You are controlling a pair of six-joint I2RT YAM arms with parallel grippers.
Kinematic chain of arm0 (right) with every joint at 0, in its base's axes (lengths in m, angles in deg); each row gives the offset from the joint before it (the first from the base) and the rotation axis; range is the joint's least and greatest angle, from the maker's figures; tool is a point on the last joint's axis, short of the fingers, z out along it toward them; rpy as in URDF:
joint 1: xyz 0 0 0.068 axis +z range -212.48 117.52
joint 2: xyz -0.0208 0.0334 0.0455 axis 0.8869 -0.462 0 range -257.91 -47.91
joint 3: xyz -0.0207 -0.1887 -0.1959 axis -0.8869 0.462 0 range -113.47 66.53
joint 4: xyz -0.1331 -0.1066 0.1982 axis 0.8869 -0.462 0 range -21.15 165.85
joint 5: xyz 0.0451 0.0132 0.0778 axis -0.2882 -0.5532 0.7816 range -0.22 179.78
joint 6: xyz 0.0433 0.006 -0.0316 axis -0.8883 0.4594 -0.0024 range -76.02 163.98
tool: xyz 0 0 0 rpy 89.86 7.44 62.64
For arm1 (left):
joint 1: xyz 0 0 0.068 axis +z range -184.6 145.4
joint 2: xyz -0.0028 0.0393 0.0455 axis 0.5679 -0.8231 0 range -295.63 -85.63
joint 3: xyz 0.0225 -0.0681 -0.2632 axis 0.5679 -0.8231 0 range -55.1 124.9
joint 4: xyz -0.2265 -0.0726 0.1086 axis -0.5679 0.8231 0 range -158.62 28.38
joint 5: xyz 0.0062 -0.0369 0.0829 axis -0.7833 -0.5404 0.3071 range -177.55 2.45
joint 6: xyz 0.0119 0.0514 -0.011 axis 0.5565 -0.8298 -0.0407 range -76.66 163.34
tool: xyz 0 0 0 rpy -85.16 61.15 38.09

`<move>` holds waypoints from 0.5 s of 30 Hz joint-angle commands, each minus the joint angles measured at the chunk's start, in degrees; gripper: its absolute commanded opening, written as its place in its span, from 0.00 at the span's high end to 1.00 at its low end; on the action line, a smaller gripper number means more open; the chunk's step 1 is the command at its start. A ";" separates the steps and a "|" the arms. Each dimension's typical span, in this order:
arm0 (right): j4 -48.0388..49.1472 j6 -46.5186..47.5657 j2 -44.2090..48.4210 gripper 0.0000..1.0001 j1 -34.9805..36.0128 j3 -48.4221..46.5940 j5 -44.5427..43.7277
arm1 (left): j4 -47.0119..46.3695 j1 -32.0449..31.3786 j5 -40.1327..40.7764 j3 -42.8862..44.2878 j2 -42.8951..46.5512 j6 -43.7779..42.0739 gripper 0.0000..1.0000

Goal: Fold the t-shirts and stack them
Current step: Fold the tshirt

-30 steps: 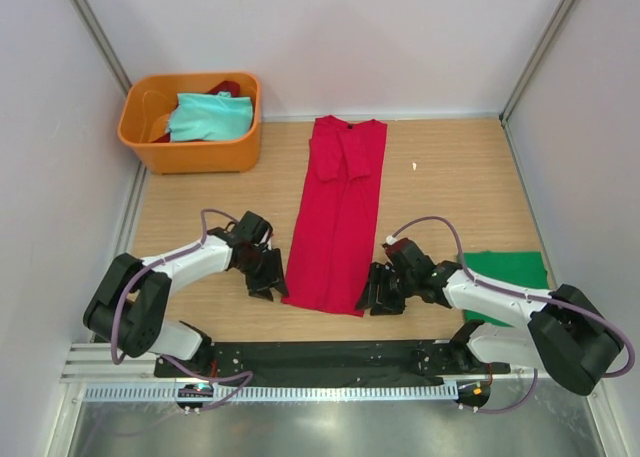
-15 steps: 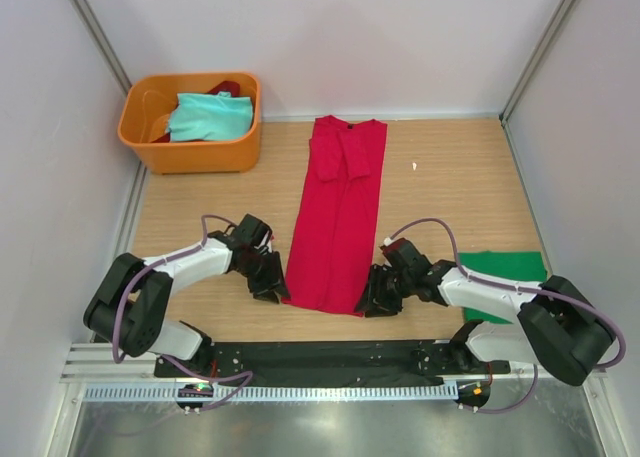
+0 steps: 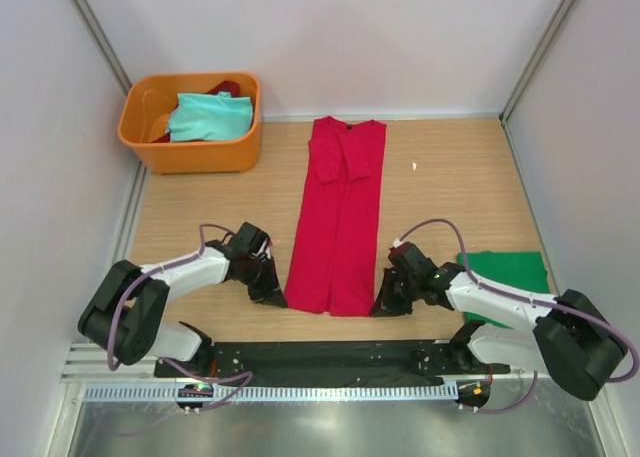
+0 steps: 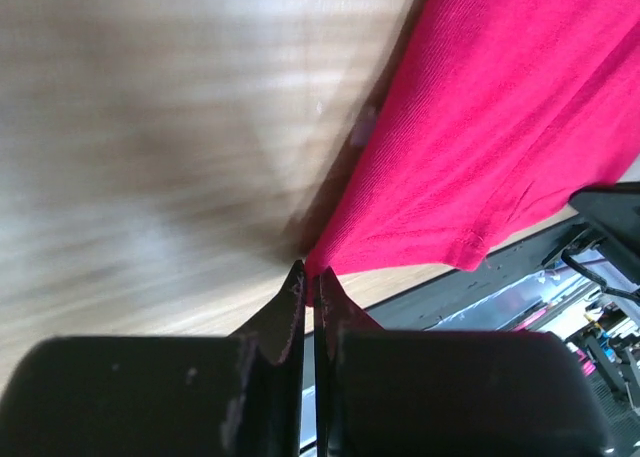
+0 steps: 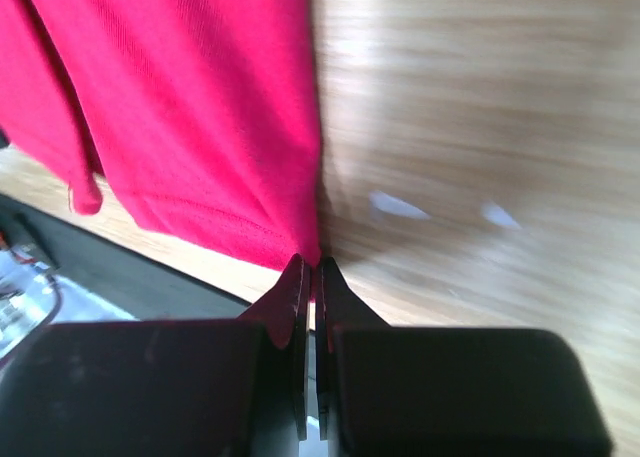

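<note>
Just closed, our left gripper (image 4: 308, 275) and right gripper (image 5: 312, 269) are pinching hem corners of the red t-shirt (image 3: 338, 217) for folding.

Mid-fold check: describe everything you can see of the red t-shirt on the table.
The red t-shirt is bright, plain, soft knit cloth, folded lengthwise into a long narrow strip, with the sleeves tucked on top near the collar. It lies flat on the wooden table, collar toward the far wall, hem toward the arms. The left gripper has its jaws shut on the near left hem corner, the right gripper on the near right corner. Nothing else touches it.
</note>
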 commanded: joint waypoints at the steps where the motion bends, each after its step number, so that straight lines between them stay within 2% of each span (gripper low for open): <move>1: -11.23 2.96 5.75 0.98 -0.04 0.11 -7.26 | -0.51 -2.22 1.96 -2.62 5.18 4.19 1.00; 3: -11.78 3.05 7.95 0.99 -0.04 1.60 -6.57 | -1.65 -4.16 2.76 -4.29 8.69 7.00 1.00; 6: -11.95 3.58 10.42 0.98 -0.04 3.53 -4.11 | -4.02 -10.38 4.95 -6.14 12.47 13.41 1.00; 10: -13.09 3.58 14.55 0.99 -0.04 4.24 -2.09 | -7.01 -16.45 7.68 -6.32 14.07 21.75 1.00; 12: -13.53 3.66 16.49 0.98 -0.04 2.93 -1.73 | -8.33 -18.74 8.82 -4.83 13.19 23.35 1.00; 15: -15.55 4.89 14.92 0.98 -0.56 -1.63 -2.51 | -6.76 -18.76 11.10 -0.79 12.48 23.71 1.00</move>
